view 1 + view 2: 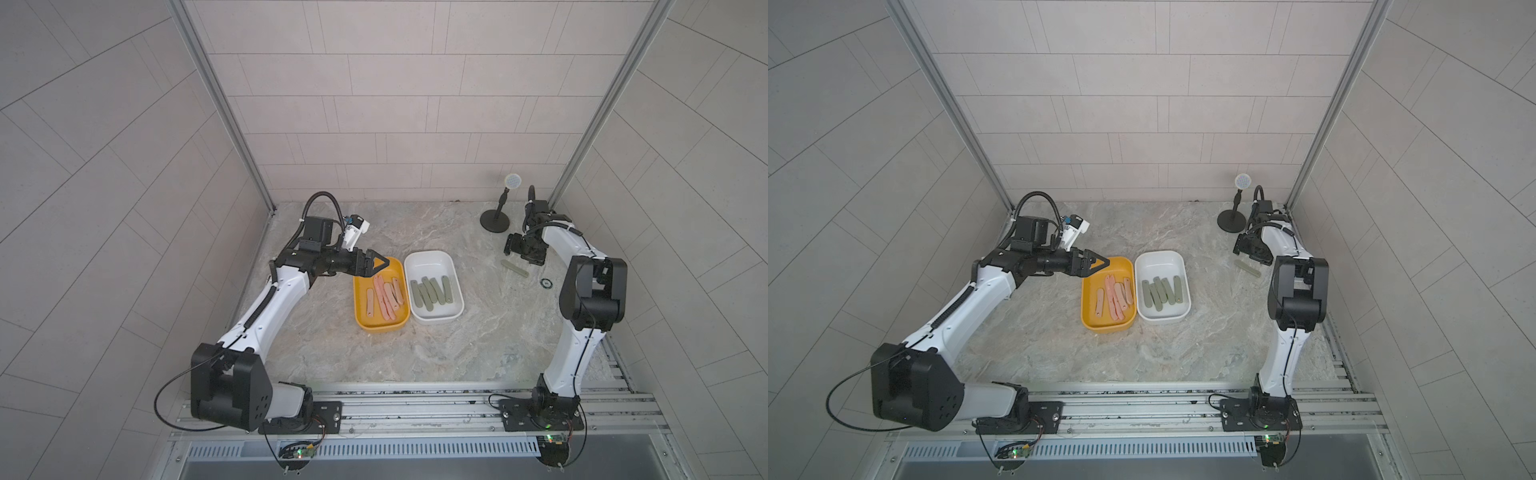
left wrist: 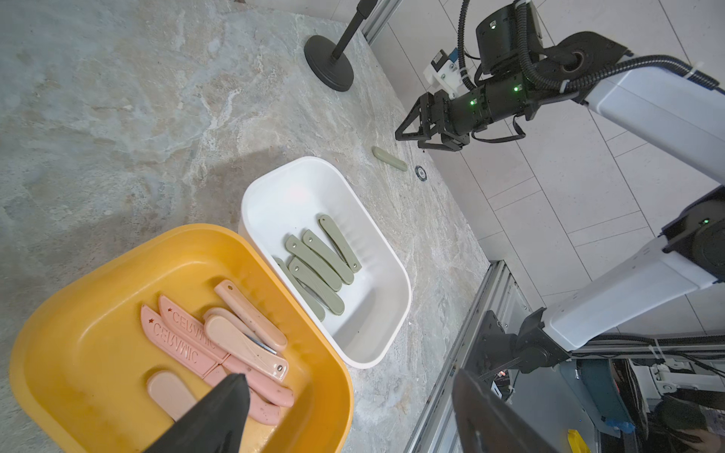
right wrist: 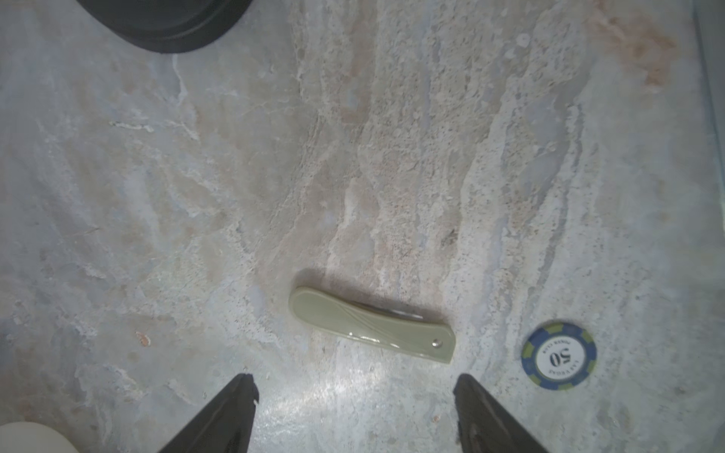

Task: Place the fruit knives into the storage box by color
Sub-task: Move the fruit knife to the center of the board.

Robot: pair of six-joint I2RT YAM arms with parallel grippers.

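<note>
yellow box: pink knives | white box: green knives | left, right jaws wide

Top cams high, facing down, share whole table; wrist cams close, both catch loose knife.

In the left wrist view a finger of the left gripper covers the ends of some pink knives in the yellow box. There too, the lowest green knife is partly hidden by the white box's rim, and the stand is cut off by the frame's edge. In the right wrist view only the fingertips of the right gripper show. The stand's base and a pale rounded thing are cropped, and I cannot tell what the pale thing is. In a top view the chip, right of centre, is too small to read.
</note>
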